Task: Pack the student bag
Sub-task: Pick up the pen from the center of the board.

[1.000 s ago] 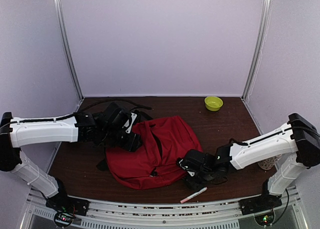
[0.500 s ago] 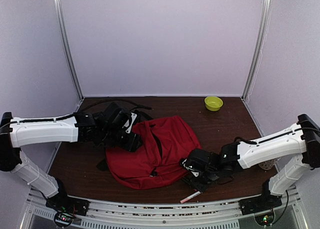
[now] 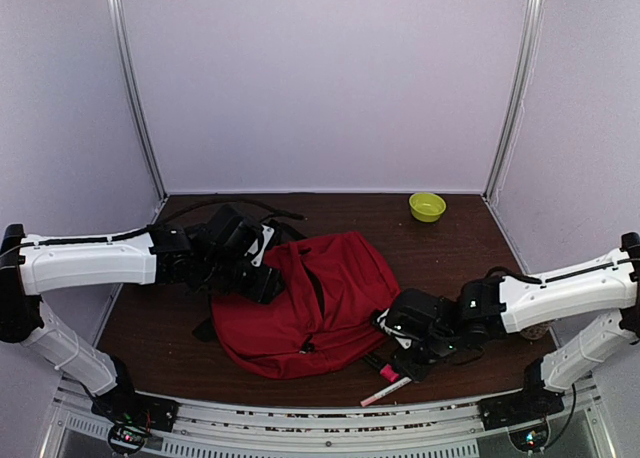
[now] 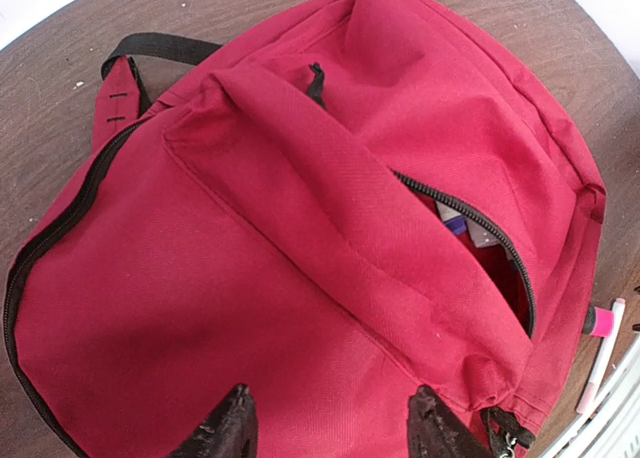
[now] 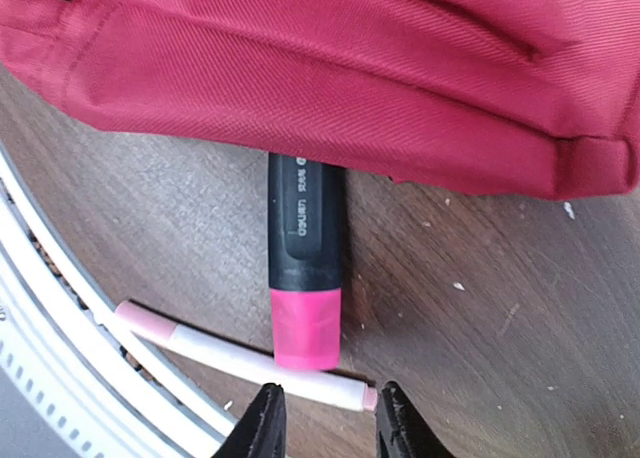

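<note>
Bag (image 3: 305,303) sat in the middle of the counter (image 3: 450,248), a bit toward the left, slumped flat with its front pocket (image 4: 480,240) unzipped. Through that gap I could only catch slivers of stuff inside, something pale and something purplish. Couldn't tell what they were.

Left hand (image 4: 330,430) hung over the bag near its back-left edge, released, with its fingers well apart and nothing between them. Only the fingertips made it into the left wrist view, the rest was cut off.

Right hand (image 5: 330,423) was down low at the bag's front-right corner. Its fingers stood a little apart with nothing between them that I could see, though just the tips showed at the bottom edge.

Right in front of them lay a highlighter (image 5: 305,268), black body and pink cap, with its far end tucked under the bag's hem so I couldn't see where it stopped. Its cap sat right up against a white pen (image 5: 240,353) lying along the counter's front lip. The print on the highlighter was too blurry to read.

A green bowl (image 3: 427,206) sat way off at the back right.
</note>
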Robot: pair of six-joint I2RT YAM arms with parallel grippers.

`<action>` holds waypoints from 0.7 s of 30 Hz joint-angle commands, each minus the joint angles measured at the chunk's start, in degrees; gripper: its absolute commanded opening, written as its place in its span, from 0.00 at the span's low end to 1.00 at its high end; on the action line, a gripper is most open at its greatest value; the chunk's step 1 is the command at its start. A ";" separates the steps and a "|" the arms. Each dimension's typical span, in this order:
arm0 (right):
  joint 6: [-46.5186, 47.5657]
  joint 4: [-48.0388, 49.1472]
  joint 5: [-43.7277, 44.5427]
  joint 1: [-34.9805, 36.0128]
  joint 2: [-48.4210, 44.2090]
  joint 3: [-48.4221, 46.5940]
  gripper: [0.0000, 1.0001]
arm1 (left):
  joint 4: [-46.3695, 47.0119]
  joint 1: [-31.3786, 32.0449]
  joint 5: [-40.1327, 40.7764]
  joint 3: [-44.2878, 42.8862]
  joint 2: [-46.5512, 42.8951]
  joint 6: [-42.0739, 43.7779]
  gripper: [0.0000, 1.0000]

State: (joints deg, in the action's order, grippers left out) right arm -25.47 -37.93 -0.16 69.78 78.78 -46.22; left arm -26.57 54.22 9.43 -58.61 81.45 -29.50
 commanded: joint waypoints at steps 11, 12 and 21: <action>-0.15 1.90 1.44 0.62 2.45 -1.82 0.62 | 1.25 0.01 -1.23 -1.40 -2.19 1.55 0.53; 0.05 2.30 1.86 0.65 4.23 -2.30 0.63 | 1.30 0.01 -1.30 -1.15 -2.37 1.50 0.53; 2.18 4.39 2.60 0.65 13.22 -4.84 0.53 | 1.25 0.01 -0.91 0.61 -4.08 0.90 0.53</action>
State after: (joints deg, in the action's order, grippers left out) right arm -24.34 -35.16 0.54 70.15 90.72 -49.71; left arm -26.63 54.22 8.75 -58.89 78.87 -28.80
